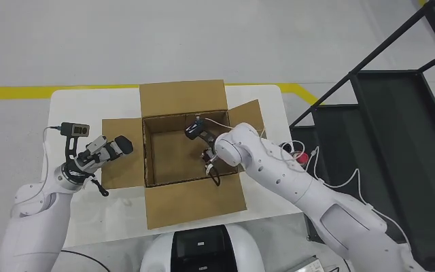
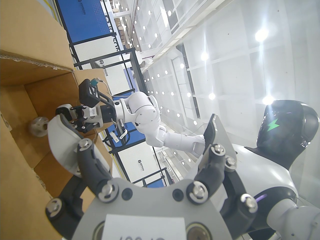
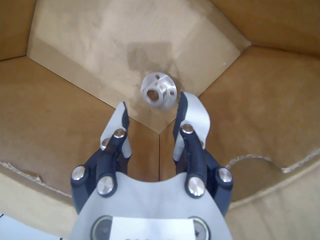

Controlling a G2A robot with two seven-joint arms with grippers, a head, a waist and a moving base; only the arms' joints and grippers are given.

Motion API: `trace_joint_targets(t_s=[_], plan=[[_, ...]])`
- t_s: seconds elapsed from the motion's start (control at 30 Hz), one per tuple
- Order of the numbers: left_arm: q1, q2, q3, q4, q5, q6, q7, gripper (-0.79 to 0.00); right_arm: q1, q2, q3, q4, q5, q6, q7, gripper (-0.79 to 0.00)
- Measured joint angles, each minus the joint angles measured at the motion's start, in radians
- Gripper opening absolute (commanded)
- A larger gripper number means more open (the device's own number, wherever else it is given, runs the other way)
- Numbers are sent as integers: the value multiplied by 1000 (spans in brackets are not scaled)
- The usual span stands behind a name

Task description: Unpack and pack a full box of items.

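Right hand point(image 3: 152, 99), half open, hangs over one part point(image 3: 158, 93) in the box point(image 3: 262, 88); unpacking looks nearly finished, repacking remains.

Brown box point(image 1: 194, 200), silver flanged part point(image 3: 158, 93), white table point(image 1: 75, 115)

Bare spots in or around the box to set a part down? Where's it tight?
Free: left side of the box floor; table beyond the left flap. Crowded: the floor corner holding the metal flange, with the right end effector open above it; left end effector open over the left flap.
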Motion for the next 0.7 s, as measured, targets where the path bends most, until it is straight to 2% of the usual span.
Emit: trace_joint_targets(t_s=[0.13,0.33,0.57,0.7], plan=[[0,0,0,0,0,0,0,0,-19,6,22,-65,-19,1,8,0],[0,0,0,0,0,0,0,0,-152,60,159,-349,-4,-70,50,0],[0,0,0,0,0,0,0,0,-450,142,498,-732,129,-241,17,0],[0,0,0,0,0,0,0,0,-620,171,702,-846,176,-355,-52,0]])
